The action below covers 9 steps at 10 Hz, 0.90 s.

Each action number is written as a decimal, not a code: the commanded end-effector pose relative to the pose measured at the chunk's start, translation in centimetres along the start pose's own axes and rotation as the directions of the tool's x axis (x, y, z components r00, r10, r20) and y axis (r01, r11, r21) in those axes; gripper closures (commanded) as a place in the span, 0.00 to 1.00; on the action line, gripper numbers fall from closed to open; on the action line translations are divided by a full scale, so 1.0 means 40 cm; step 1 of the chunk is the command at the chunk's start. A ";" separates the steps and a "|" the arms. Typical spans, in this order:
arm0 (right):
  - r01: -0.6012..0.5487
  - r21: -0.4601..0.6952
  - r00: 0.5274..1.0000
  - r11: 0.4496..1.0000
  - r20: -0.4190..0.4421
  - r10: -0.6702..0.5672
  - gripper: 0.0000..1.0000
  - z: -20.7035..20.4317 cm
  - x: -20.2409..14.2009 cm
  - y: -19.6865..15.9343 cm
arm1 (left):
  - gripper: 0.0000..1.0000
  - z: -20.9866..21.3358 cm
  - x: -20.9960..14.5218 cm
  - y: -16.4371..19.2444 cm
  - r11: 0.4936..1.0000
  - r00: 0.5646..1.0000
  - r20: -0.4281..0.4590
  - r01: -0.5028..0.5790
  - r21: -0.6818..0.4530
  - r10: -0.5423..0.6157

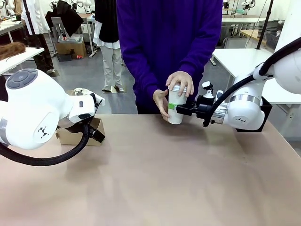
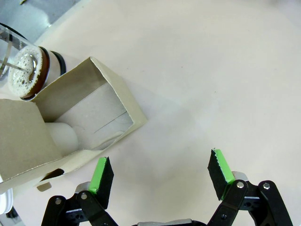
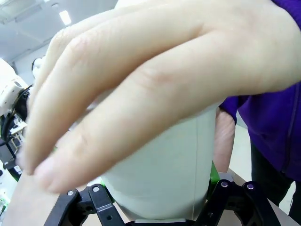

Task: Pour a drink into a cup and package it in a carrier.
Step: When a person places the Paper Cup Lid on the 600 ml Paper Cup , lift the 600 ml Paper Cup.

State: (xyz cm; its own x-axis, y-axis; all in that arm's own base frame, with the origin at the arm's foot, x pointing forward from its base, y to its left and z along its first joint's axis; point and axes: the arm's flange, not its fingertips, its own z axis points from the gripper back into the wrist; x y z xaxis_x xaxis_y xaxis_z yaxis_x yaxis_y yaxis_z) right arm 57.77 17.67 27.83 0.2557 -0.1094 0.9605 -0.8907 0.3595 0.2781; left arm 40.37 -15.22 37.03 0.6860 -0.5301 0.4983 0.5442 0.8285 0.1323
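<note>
The beige tabletop (image 1: 164,179) lies bare across its near and middle span. At the left, the left gripper (image 2: 161,172) hangs above the tabletop with its jaws wide apart and nothing between them. Just beyond its green pads sits the small brown cardboard carrier (image 2: 70,92), pockets opening upward. A pale round form lies in one pocket and cannot be identified. Just beside the carrier's far end stands the clear glass jug (image 2: 16,52), the dark brown drink (image 2: 41,70) inside it topped with foam.

At the far middle edge, the right gripper (image 1: 181,109) is clamped from the right on a tall white paper cup (image 1: 175,117). The cup is upright, its long axis vertical. A person in a purple top covers the cup's top with one hand (image 1: 180,82) and holds the other hand (image 1: 161,101) against its left side. Whether the cup is filled cannot be told.

Assessment: packaging is not yet done. The carrier lies well apart from the cup, to the left and somewhat nearer. The right gripper has the cup, while the left gripper is the nearer one to the carrier. The coming move calls for carrying the cup leftward, kept vertical, once the hands clear.
</note>
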 end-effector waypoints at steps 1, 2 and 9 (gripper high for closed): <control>-0.007 -0.004 1.000 1.000 0.002 0.007 0.20 -0.005 0.016 0.008 | 0.00 0.001 0.000 0.000 1.000 1.000 0.001 -0.001 -0.002 0.001; -0.007 -0.004 1.000 1.000 0.002 0.007 0.20 -0.005 0.016 0.008 | 0.00 0.001 0.000 0.000 1.000 1.000 0.001 -0.001 -0.002 0.001; -0.007 -0.004 1.000 1.000 0.002 0.007 0.20 -0.005 0.016 0.008 | 0.00 0.001 0.000 0.000 1.000 1.000 0.001 -0.001 -0.002 0.001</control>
State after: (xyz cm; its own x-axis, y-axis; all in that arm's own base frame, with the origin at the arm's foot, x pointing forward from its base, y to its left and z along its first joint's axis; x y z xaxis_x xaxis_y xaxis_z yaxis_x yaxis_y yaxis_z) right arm 57.77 17.73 28.00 0.2531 -0.1095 0.9612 -0.8918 0.3586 0.2757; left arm 40.37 -15.22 37.03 0.6860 -0.5301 0.4983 0.5442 0.8285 0.1323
